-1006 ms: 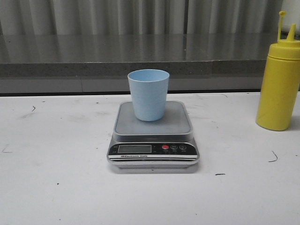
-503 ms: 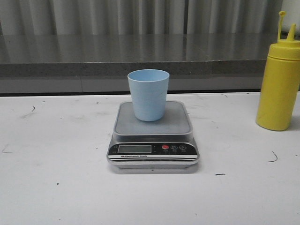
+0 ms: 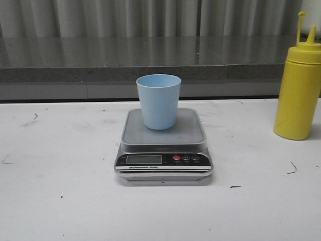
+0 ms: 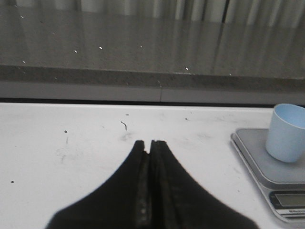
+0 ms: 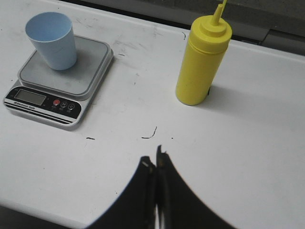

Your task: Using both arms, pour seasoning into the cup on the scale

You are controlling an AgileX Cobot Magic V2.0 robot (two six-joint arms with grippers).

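Observation:
The pale blue cup [image 3: 159,101] stands upright on the silver-grey scale [image 3: 164,148] at the table's middle. The yellow seasoning bottle [image 3: 298,85] stands upright at the right edge of the front view. Neither arm shows in the front view. In the left wrist view, my left gripper [image 4: 148,143] is shut and empty over bare table, with the cup [image 4: 285,132] and scale [image 4: 271,168] off to one side. In the right wrist view, my right gripper [image 5: 153,157] is shut and empty, short of the bottle [image 5: 202,60], the cup [image 5: 51,40] and the scale [image 5: 59,86].
A grey stone ledge [image 3: 150,65] and a corrugated wall run along the back of the white table [image 3: 60,201]. Small dark marks dot the tabletop.

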